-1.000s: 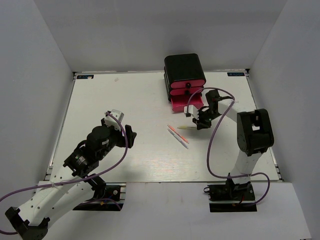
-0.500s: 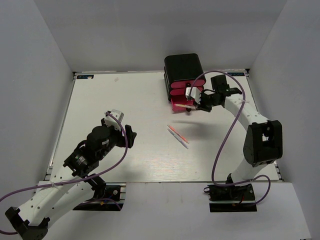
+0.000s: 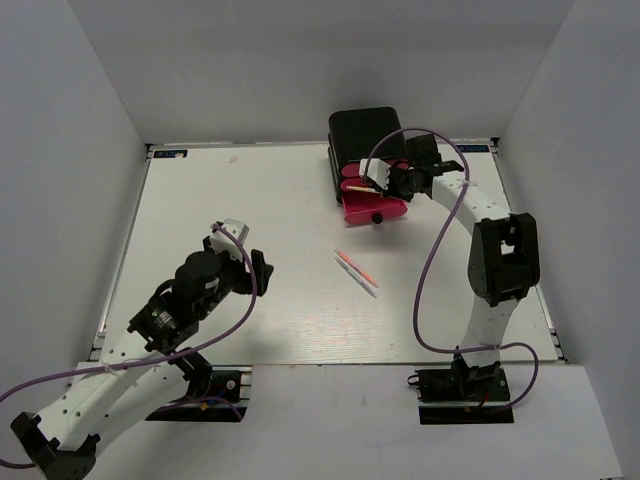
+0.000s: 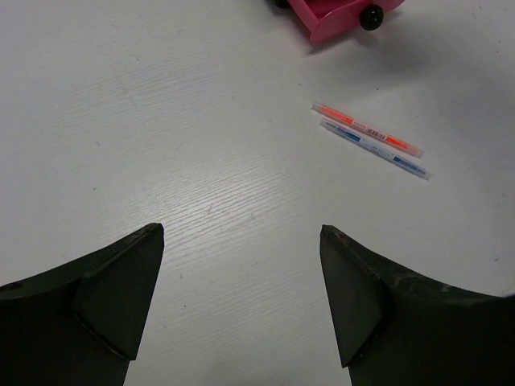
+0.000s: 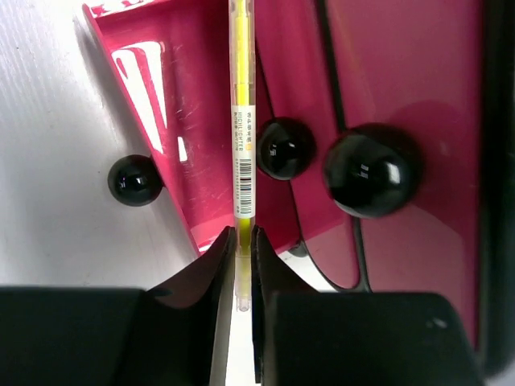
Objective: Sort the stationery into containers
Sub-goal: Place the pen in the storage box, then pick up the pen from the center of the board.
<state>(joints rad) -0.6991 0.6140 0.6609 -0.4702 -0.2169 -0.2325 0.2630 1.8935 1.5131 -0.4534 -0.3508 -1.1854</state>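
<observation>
The left gripper (image 4: 241, 249) is hovering well above the white table (image 4: 121, 96), its fingers standing wide apart and gripping nothing. Beyond it the orange pen (image 4: 366, 129) and blue pen (image 4: 374, 149) are lying side by side, their print too small to read. Farther back the right gripper (image 5: 243, 238) is clamping a yellow stick (image 5: 241, 121) labelled "HIGHLIGHTER", holding it over the pulled-out bottom drawer (image 5: 181, 121) of the black box (image 3: 368, 135), beside two black knobs (image 5: 283, 149)
</observation>
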